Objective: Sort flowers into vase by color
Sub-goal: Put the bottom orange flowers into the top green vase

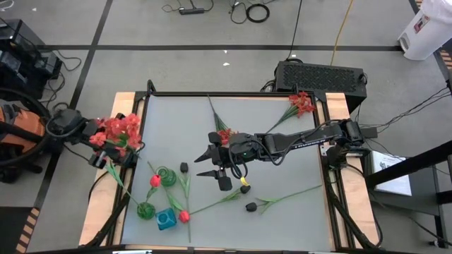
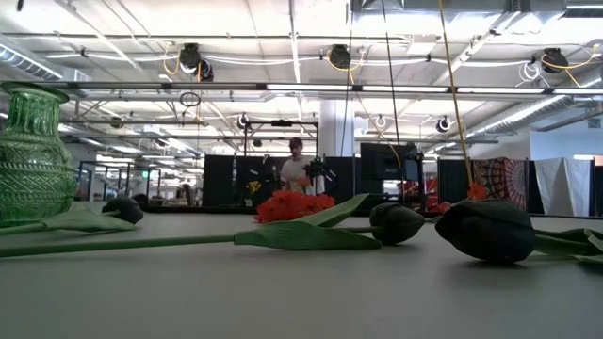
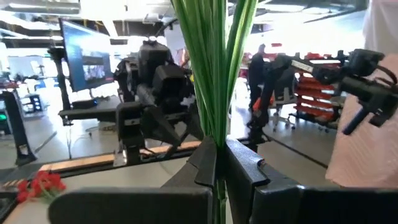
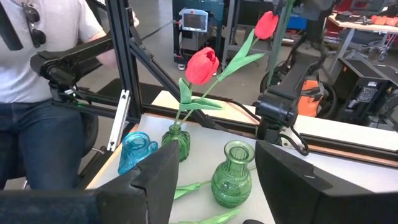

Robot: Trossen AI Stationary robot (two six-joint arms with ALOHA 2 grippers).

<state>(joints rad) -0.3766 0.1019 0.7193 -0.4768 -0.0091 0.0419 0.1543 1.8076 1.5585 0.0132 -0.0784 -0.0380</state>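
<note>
gripping frilly red flowers, left tool shut at table edge; right tool open nr black buds.

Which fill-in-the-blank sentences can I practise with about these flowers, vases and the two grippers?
1. The left gripper is shut on a bundle of green ____.
2. The right gripper hangs over the table with its jaws ____.
3. The small vase that holds a red tulip is ____.
4. The odd vase is not green but ____.
Missing words: stems; open; green; blue.
</note>
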